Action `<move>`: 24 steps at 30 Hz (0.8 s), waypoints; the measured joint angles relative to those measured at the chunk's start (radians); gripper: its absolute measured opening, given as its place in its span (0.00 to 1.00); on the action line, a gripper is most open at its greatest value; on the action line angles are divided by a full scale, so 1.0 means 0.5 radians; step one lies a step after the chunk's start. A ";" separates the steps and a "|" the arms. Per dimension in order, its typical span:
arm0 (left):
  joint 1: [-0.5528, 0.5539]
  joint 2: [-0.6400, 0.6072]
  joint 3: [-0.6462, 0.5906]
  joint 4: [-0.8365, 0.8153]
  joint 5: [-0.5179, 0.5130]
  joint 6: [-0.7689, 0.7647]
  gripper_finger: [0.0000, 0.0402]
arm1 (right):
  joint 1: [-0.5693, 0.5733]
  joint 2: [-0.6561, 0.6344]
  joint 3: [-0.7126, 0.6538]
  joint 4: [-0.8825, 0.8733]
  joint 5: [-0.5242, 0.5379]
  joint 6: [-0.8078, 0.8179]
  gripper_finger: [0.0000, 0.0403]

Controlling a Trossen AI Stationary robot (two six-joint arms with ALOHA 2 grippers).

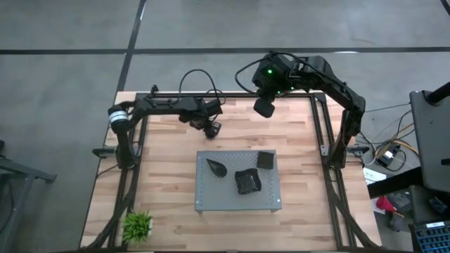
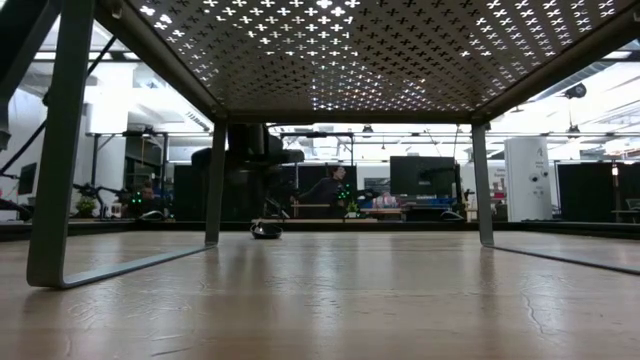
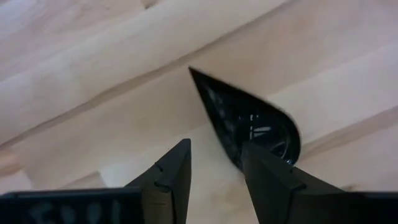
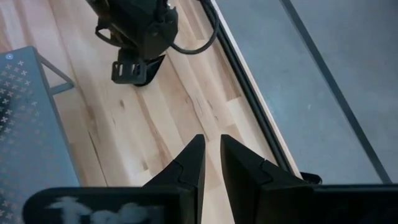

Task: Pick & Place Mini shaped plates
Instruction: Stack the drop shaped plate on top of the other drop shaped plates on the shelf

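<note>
A black teardrop plate lies flat on the wooden table, its pointed tip turned away from my left gripper. That gripper is open and low over the table, and one finger covers the plate's rounded end. In the low view it shows small at the table top. On the grey perforated board rest another teardrop plate, a square plate and a dark stack of plates. My right gripper is shut and hangs high near the far edge. My left gripper comes at the teardrop plate from above, with one finger over the rim of its rounded end and the other on bare wood beside it. Whether the finger touches the plate I cannot tell. The plate lies flat on the table.
The board stands on metal legs in the table's middle. A small green plant sits at the near left corner. Black frame rails run along the table's sides. Bare wood lies between the board and the far edge.
</note>
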 joint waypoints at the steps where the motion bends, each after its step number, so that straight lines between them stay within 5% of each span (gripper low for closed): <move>1: 0.007 0.000 0.000 0.018 0.000 -0.006 0.34 | 0.000 0.000 0.000 -0.001 0.000 0.000 0.12; 24: 0.105 0.044 -0.136 0.305 0.131 -0.140 0.34 | 0.001 0.000 0.000 0.000 0.000 0.025 0.12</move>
